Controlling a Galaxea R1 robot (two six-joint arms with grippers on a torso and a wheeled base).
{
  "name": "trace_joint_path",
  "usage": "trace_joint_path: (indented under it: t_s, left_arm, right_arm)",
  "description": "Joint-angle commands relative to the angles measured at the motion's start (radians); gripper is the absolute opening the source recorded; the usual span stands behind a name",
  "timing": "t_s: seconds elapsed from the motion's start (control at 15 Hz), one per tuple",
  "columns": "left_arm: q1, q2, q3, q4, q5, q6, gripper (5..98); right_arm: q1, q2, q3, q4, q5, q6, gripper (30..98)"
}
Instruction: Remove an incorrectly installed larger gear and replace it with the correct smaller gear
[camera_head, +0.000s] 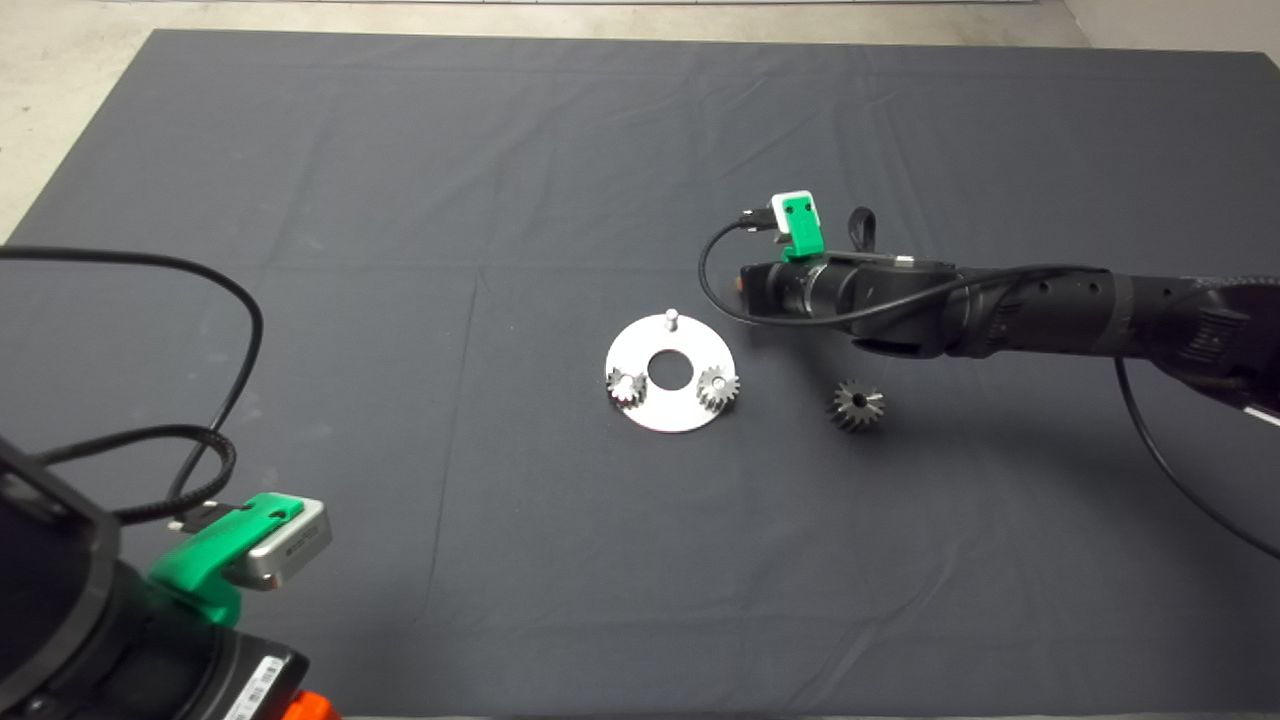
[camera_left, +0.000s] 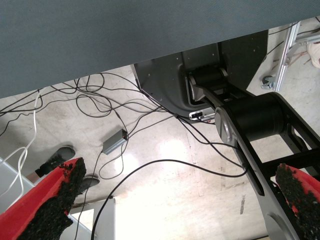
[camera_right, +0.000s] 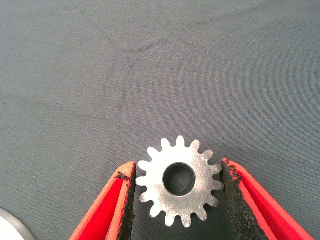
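Note:
The larger gear (camera_head: 857, 405), with long splayed teeth and a dark bore, lies on the mat right of the round silver plate (camera_head: 645, 340). My right gripper (camera_right: 177, 167) is shut on the smaller gear (camera_right: 180, 181), its pads pressed against the teeth on both sides, just over the mat. In the head view the right arm (camera_head: 900, 295) hovers right of and behind the plate and hides that gear and the fingers. The plate's far peg (camera_head: 671, 320) is bare. My left gripper (camera_left: 180, 167) is open and empty, parked at the lower left.
Two brighter small gears (camera_head: 626, 387) (camera_head: 717, 386) sit on the plate's other pegs, beside its centre hole. The plate's rim (camera_right: 6, 225) shows close to the right gripper. The left wrist view shows floor, cables and the robot's base beyond the mat's edge.

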Motion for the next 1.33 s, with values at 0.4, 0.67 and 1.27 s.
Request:
trace_joint_path:
  t_s: [0.4,0.67,1.27]
  left_arm:
    - [-0.006,-0.005,0.017,-0.007,0.006,-0.003,97.7]
    - [-0.006,-0.005,0.017,-0.007,0.006,-0.003,97.7]
    - [-0.006,-0.004,0.015,-0.004,0.006,-0.004,97.7]
  right_arm:
    - [-0.005,0.002,0.009,-0.010,0.003,-0.008,41.4]
    - [0.046,0.010,0.051,0.049,-0.045,-0.008,40.5]
    - [0.248,0.096,0.052,0.297,-0.177,-0.032,40.3]
